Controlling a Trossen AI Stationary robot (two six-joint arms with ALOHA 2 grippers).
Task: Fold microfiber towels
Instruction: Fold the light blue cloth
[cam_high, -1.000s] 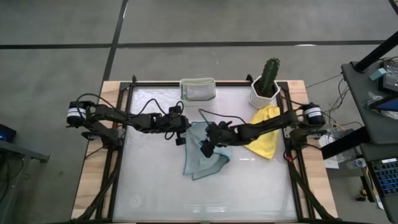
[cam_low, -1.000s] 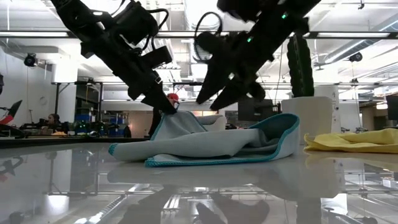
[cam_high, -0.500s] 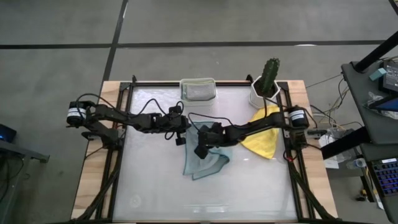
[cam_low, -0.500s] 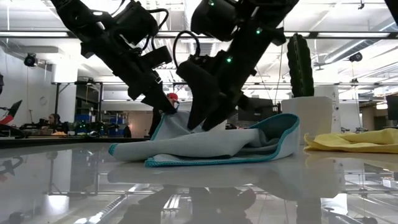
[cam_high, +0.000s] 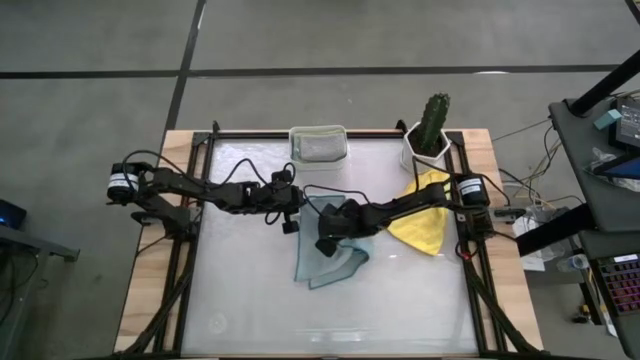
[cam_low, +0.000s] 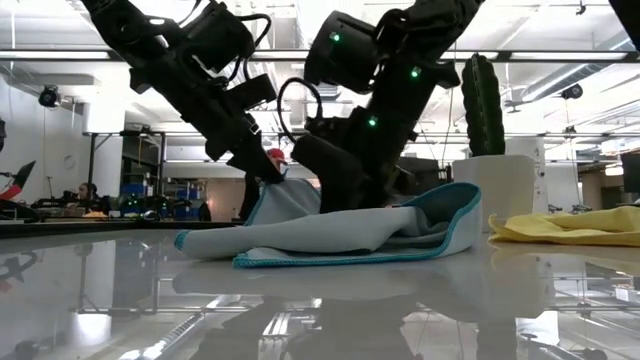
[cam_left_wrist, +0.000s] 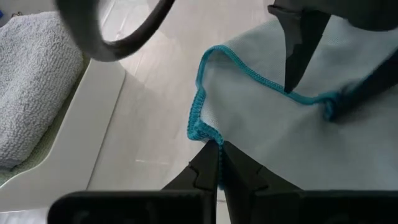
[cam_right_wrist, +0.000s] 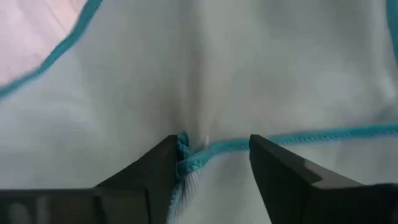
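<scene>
The crumpled towel (cam_high: 328, 250) is lain beneath the right gripper (cam_high: 325, 243), with the left gripper (cam_high: 296, 214) beside it, at its edge.

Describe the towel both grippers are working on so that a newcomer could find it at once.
Start at the white tub at the table's far edge. Just in front of it, mid-table, lies a crumpled pale blue-grey towel between the two grippers. Unlike the yellow towel to its right, it has teal stitched edging.
</scene>
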